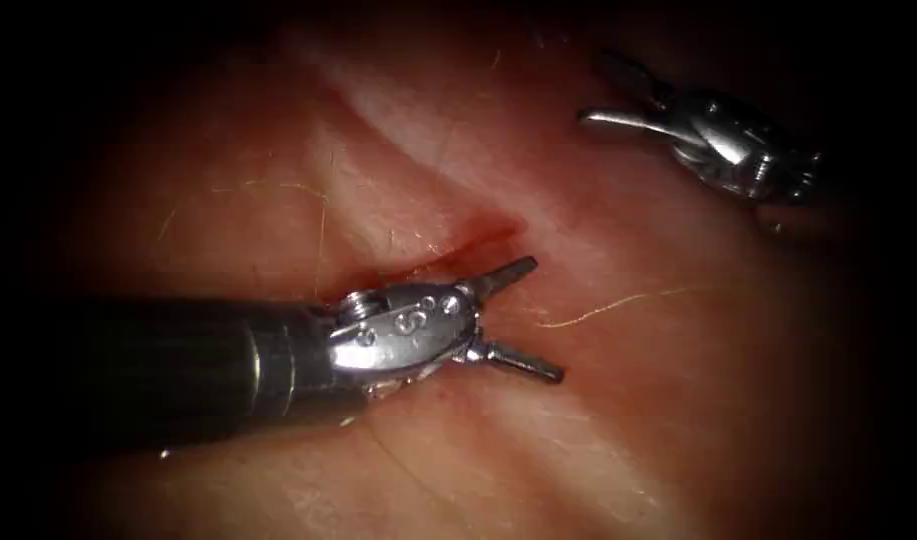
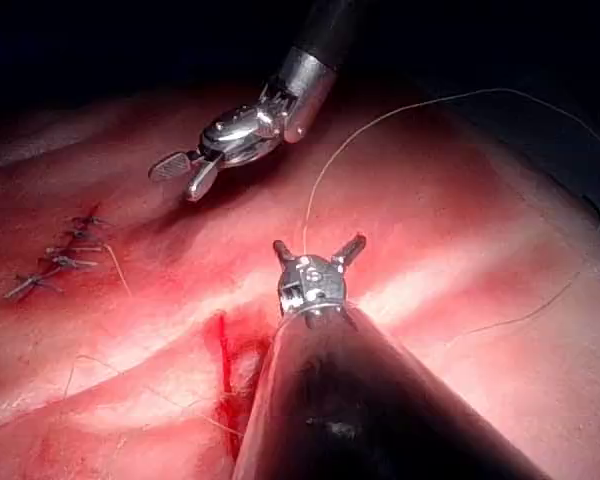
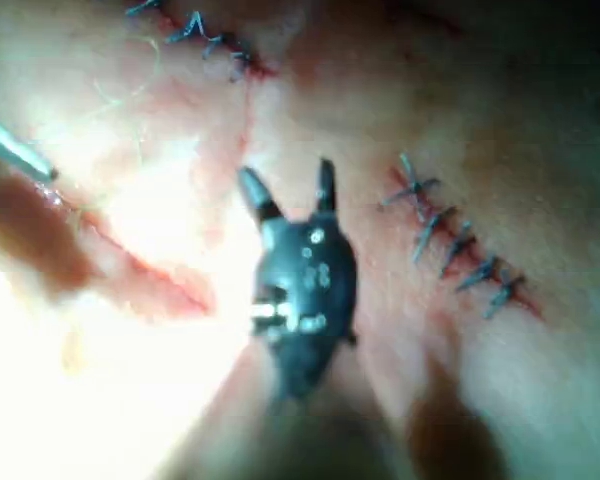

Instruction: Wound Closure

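The tissue (image 1: 628,400) has a short open cut (image 1: 473,245) lined with red fluid. My left tool (image 1: 545,320) comes in from the left. Its jaws stand wide open just right of the cut and hold nothing. A pale thread (image 1: 618,302) lies loose on the tissue right of those jaws. In the left wrist view the thread (image 2: 325,175) rises in a long arc from beside the open left tool (image 2: 318,244). My right tool (image 1: 593,88) hovers at the far upper right, jaws open and holding nothing, well away from the cut. The right tool (image 3: 288,178) is open over the tissue.
Older stitched cuts show as rows of dark knots (image 2: 60,262) (image 3: 455,240) (image 3: 195,30) away from the open cut (image 2: 223,350). Thin pale strands (image 1: 278,186) lie on the tissue left of the cut. The right tool (image 2: 185,175) hangs above the tissue beyond the left tool.
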You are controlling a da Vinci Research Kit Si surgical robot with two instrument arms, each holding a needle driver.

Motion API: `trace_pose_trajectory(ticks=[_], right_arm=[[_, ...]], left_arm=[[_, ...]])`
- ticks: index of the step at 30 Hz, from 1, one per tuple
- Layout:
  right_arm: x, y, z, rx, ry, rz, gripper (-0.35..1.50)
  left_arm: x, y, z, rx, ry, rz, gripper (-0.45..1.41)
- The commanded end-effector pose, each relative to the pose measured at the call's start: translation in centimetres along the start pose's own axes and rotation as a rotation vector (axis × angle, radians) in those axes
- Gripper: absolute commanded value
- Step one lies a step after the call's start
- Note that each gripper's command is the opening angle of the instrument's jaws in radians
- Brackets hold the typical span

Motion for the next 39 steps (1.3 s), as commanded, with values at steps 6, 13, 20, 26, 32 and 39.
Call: trace_pose_trajectory(ticks=[6,13,20,26,32,39], right_arm=[[0.02,0.01,-0.08,0.003,-0.007,-0.003,1.25],[0.01,-0.01,-0.23,-0.005,-0.025,-0.005,1.25],[-0.03,0.04,-0.43,-0.039,-0.041,-0.008,1.25],[-0.04,0.03,-0.41,-0.041,-0.041,-0.008,1.25],[-0.06,0.01,-0.41,-0.041,-0.040,-0.010,1.25],[-0.08,-0.01,-0.40,-0.041,-0.040,-0.013,1.25]], left_arm=[[-0.04,0.00,0.48,0.046,-0.107,0.007,0.96],[-0.05,0.12,1.01,0.082,-0.217,0.009,1.00],[0.20,0.09,1.55,0.092,-0.228,0.061,1.03],[0.22,0.03,1.65,0.091,-0.230,0.107,0.98],[0.26,0.00,1.85,0.073,-0.229,0.186,0.91],[0.17,-0.03,1.85,0.012,-0.225,0.385,-0.45]])
